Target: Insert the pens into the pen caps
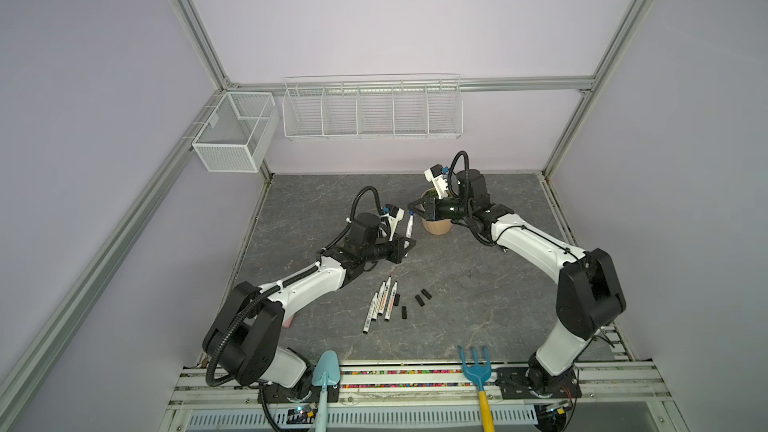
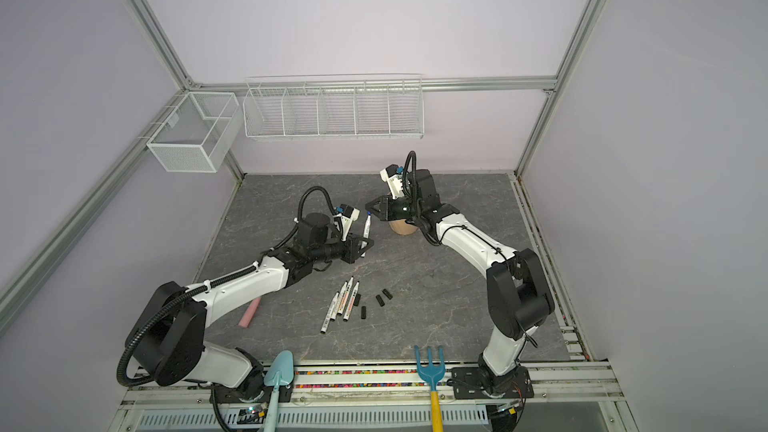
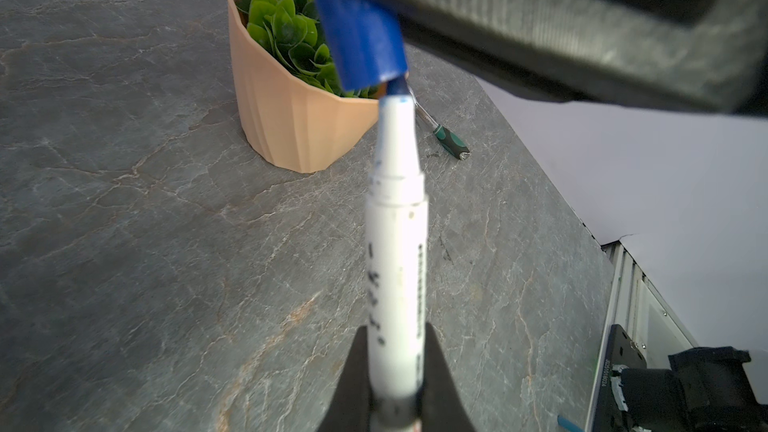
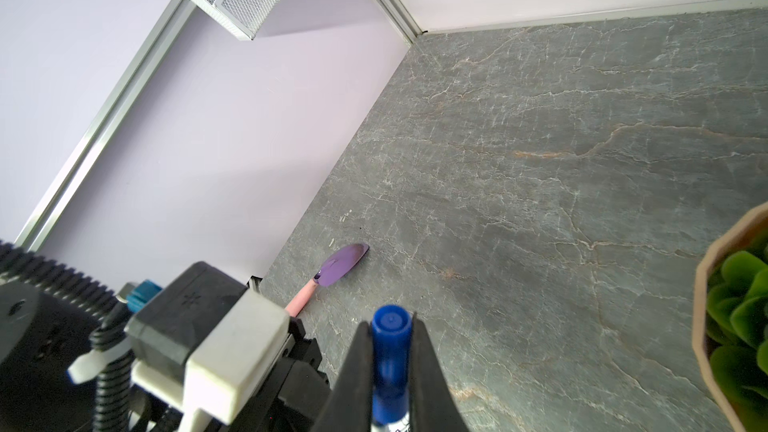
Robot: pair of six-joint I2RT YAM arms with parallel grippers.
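My left jaws are shut on the lower barrel of the blue pen (image 3: 397, 268), holding it off the bench (image 1: 478, 284) with its tip pointing up. My right jaws are pinched on the sides of the blue cap (image 4: 388, 351), closed end up and mouth down towards that tip.

In the left wrist view the blue tip sits right at the rim of the cap's mouth. The coming push turns on the fact that the cap leans off the pen's long axis instead of running straight along it. I judge the two need lining up before either arm presses (a skewed push would likely wedge the tip against the rim). Both arms meet at this joint, so neither is nearer.

The other four pens (image 1: 380, 303) lie side by side on the bench, well towards the near edge, with the four black caps (image 1: 419, 300) scattered just beside them.

I cannot tell whether the tip is already inside the mouth or only touching it. The cap's upper end is cut off by the frame edge in the left wrist view, and my own jaws cover the pen's lower end. In both top views the cap is only a small blue spot to the left of the plant pot (image 3: 291, 126).
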